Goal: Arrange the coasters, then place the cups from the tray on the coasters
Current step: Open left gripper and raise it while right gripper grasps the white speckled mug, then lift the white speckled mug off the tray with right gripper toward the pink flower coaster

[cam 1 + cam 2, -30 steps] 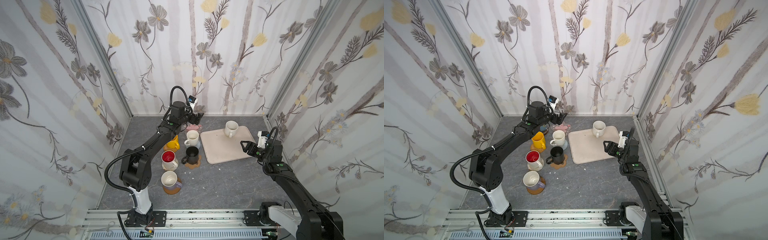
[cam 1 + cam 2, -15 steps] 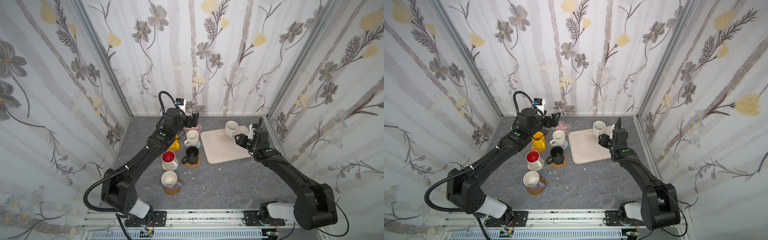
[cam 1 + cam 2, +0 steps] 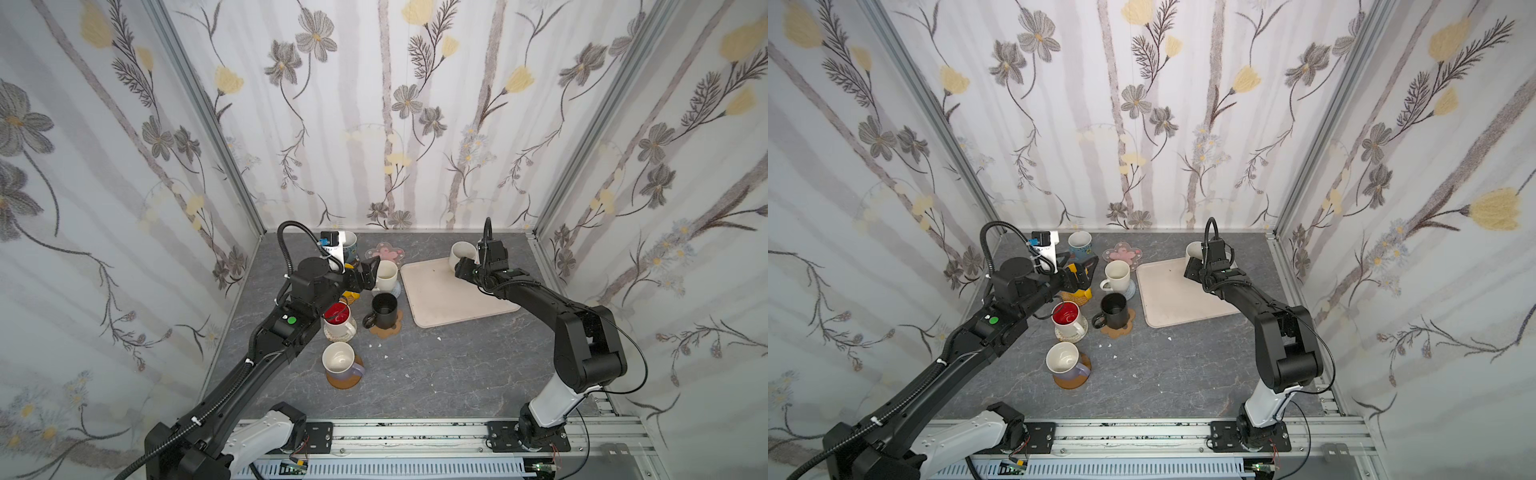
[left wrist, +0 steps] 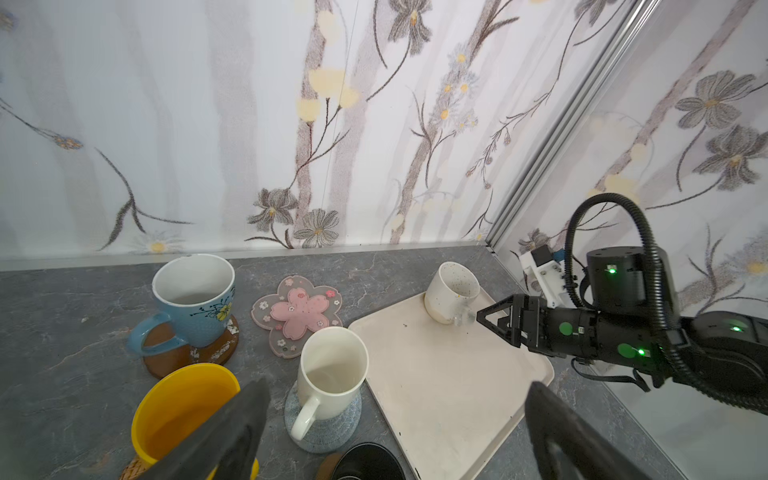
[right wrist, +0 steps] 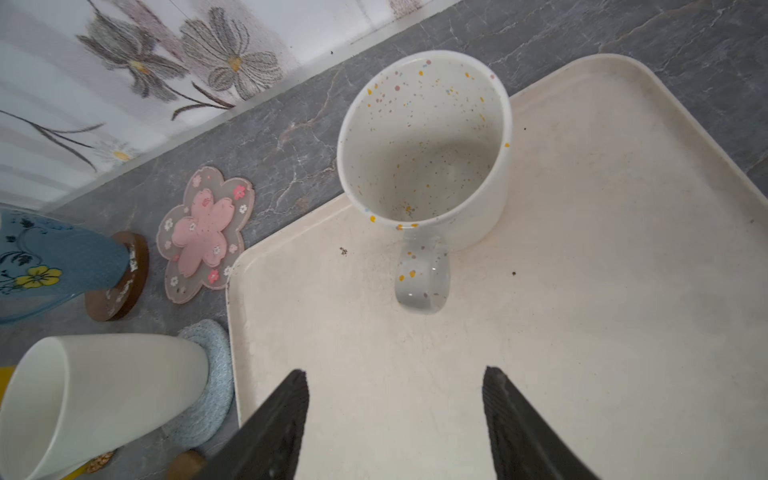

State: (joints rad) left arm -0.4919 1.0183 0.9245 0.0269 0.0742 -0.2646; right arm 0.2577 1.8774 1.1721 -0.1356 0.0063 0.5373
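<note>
While left gripper [image 4: 395, 390] and right gripper [image 5: 395, 373] gape (empty), cup [image 5: 424, 141] hugs far tray [image 5: 590, 299] corner.

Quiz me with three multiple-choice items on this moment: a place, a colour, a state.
1. Where does the speckled cream ceramic mug stand?
A. on a coaster
B. on the flat beige rectangular tray
C. on the bare table
2. What colour is the only coaster with no mug?
A. pink
B. grey-blue
C. orange
3. How is the right hand?
A. shut on the mug
B. open, short of the mug's handle
C. out of view
Answers: 1 B, the mug sits in the tray's far corner; 2 A, the pink flower-shaped coaster lies bare; 3 B, its fingers stand apart, gripping nothing.
</note>
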